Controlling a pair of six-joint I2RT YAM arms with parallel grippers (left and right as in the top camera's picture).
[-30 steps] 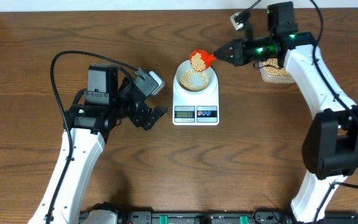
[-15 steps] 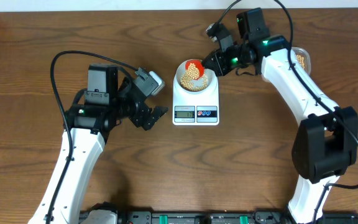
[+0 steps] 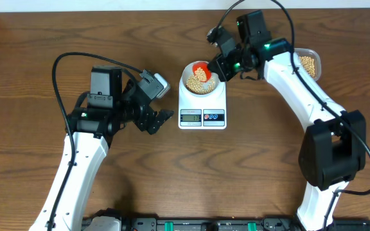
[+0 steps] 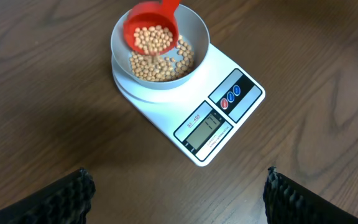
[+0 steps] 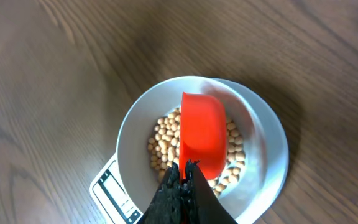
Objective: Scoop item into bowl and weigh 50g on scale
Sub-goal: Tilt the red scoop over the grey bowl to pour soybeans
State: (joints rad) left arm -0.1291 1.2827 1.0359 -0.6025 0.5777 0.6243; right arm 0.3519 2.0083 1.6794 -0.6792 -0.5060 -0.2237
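Note:
The pale bowl (image 3: 209,86) sits on the white scale (image 3: 202,102) and holds tan beans (image 3: 200,85). My right gripper (image 3: 222,66) is shut on the handle of a red scoop (image 3: 200,70), tipped over the bowl with beans in it. In the right wrist view the scoop (image 5: 202,134) covers the bowl's (image 5: 263,146) middle, beans (image 5: 161,147) around it, the gripper (image 5: 183,167) pinching its handle. In the left wrist view the scoop (image 4: 152,28) holds beans (image 4: 153,39) over the bowl (image 4: 194,34) on the scale (image 4: 222,99). My left gripper (image 3: 161,120) is open and empty, left of the scale; its fingers (image 4: 178,186) frame bare wood.
A clear plastic tub (image 3: 308,63) with more beans stands at the back right, behind my right arm. The scale's display and buttons (image 3: 202,116) face the front. The table's far edge runs along the top.
My right gripper moved the loaded scoop from the bowl's back edge slightly forward and lower over the bowl and tipped it; more beans lie in the bowl. The left arm has not moved.

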